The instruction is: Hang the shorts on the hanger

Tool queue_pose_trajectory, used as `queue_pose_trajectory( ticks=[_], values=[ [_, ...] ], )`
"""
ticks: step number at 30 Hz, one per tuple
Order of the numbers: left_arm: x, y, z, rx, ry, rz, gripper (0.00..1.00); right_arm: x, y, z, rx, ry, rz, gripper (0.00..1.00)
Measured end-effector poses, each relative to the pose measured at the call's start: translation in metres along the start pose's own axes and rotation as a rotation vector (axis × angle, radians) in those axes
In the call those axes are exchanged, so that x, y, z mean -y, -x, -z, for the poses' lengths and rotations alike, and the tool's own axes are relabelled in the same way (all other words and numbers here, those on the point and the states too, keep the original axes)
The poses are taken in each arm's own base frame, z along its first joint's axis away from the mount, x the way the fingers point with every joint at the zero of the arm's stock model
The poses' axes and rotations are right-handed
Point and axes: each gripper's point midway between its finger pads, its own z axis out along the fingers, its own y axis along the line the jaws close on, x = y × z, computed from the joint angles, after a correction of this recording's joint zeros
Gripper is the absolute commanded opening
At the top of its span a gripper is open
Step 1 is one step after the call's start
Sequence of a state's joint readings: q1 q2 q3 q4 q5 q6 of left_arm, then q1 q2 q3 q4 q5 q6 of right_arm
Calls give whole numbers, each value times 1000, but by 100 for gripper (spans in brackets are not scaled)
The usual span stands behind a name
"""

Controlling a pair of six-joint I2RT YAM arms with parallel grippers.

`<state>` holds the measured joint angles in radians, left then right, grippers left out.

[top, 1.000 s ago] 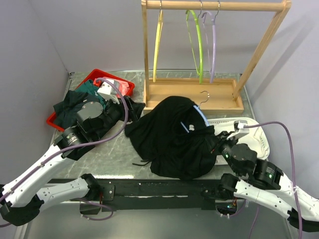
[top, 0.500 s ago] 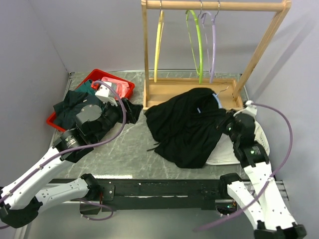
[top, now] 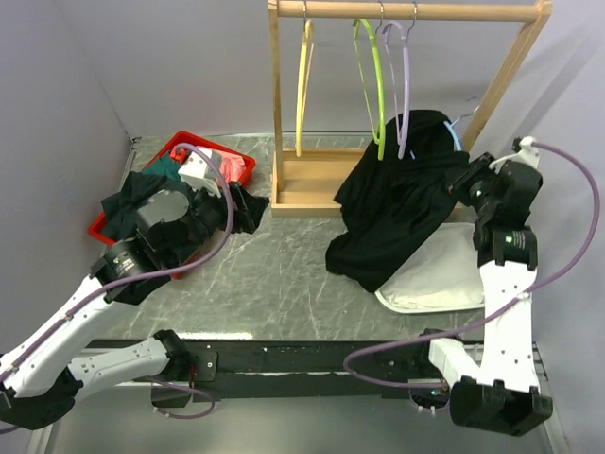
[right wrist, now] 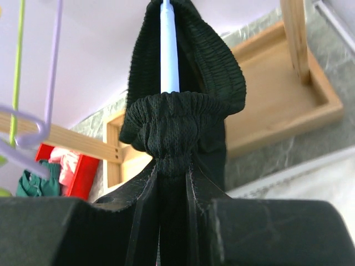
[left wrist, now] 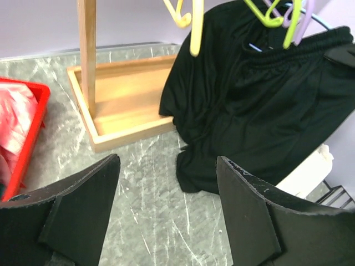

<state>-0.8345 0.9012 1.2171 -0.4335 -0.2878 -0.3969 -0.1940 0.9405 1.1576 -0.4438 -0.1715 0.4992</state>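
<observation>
The right gripper (right wrist: 173, 185), pinching the black shorts (top: 397, 203) bunched over the light-blue hanger (right wrist: 169, 50), has lifted both toward the far-right wooden rack (top: 406, 11). Draping looks done. The left gripper (left wrist: 166, 210) gapes empty.

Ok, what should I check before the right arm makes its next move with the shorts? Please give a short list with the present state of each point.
1. The right gripper is shut on the shorts: ok, fabric is bunched in it.
2. The hanger passes inside the waistband: ok.
3. The hanger itself is clamped: cannot tell, fabric hides it.
4. The hook is over the rack rail: not ok, it is below the rail.
5. Bare rail to the right of the lilac hanger: ok.
6. The left gripper is open and apart from the shorts: ok.
</observation>
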Motion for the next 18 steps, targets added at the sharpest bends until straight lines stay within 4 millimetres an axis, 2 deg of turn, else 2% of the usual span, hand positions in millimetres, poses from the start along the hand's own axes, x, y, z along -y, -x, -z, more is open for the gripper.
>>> queue_pose_trajectory(
  ticks=[3, 7, 11, 15, 16, 18],
  values=[
    [4, 15, 4, 10, -9, -26, 76, -5, 15, -10, -2, 19, 30, 0],
    [2, 14, 7, -3, -9, -74, 77, -11, 29, -19, -17, 36, 92, 0],
    [-8, -4, 3, -39, 19, -118, 78, -22, 47, -16, -16, 50, 172, 0],
    [-18, -28, -4, -95, 47, -155, 79, -34, 77, -4, 44, 52, 245, 0],
    [-19, -31, -6, -102, 50, -161, 80, -39, 89, 0, 69, 51, 268, 0],
    [-19, -32, -8, -107, 52, -169, 80, -44, 101, 4, 94, 50, 288, 0]
  ],
)
